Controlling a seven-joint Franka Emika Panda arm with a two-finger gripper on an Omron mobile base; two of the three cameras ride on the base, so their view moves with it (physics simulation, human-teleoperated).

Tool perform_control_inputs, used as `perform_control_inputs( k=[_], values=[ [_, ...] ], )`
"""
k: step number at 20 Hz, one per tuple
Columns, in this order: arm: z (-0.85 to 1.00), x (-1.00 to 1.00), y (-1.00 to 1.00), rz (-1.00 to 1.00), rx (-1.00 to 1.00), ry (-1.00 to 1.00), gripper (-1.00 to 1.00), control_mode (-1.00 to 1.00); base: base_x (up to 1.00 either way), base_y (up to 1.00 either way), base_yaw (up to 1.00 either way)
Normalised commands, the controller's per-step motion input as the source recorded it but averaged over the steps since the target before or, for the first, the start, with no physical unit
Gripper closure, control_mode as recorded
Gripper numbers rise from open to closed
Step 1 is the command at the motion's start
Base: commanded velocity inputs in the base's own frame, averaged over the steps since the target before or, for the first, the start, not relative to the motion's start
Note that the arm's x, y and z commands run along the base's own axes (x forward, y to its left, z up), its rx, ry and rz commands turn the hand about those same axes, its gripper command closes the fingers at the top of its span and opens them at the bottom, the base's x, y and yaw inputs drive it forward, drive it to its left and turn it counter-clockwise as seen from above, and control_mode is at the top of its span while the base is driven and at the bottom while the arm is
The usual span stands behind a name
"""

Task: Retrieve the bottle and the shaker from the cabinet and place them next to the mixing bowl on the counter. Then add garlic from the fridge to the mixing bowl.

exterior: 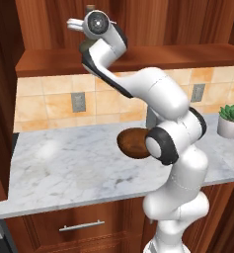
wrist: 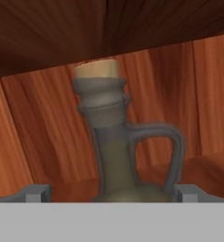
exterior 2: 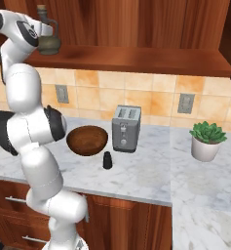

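Note:
An olive-grey bottle [wrist: 108, 156] with a cork and a side handle stands upright on the wooden cabinet shelf [exterior 2: 136, 56]. From the right base it shows as the bottle [exterior 2: 48, 39], just ahead of the raised hand. My gripper [wrist: 112, 194] is open, its fingertips [wrist: 38, 193] wide apart on either side of the bottle's lower body. The right tip looks close to the bottle, the left one clear of it. The brown mixing bowl [exterior 2: 87, 140] sits on the marble counter, with the small black shaker [exterior 2: 107, 160] beside it at the front right.
A silver toaster [exterior 2: 125, 128] stands right of the bowl against the tiled wall. A potted plant [exterior 2: 207, 140] sits at the counter's right corner. The shelf's roof hangs low over the bottle's cork. The arm's elbow partly hides the bowl [exterior: 131, 144] in the left base view.

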Motion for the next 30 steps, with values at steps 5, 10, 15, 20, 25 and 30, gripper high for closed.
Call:
perform_control_inputs(
  k=[5,10,15,20,25,30],
  values=[
    [0.0,0.29,0.04,0.0,0.0,0.04,-1.0,-1.0,0.0,0.0,0.0],
    [0.0,0.25,0.0,0.0,0.0,0.01,-1.0,-1.0,0.0,0.0,0.0],
    [0.0,0.22,0.0,0.0,0.0,0.0,-1.0,-1.0,0.0,0.0,0.0],
    [-0.01,0.29,-0.04,0.0,0.0,0.02,-1.0,-1.0,0.0,0.0,0.0],
    [-0.1,0.19,-0.03,0.0,0.0,0.06,-1.0,-1.0,0.0,0.0,0.0],
    [-0.07,0.02,-0.04,0.0,0.0,0.03,1.0,-1.0,0.0,0.0,0.0]
  ],
)
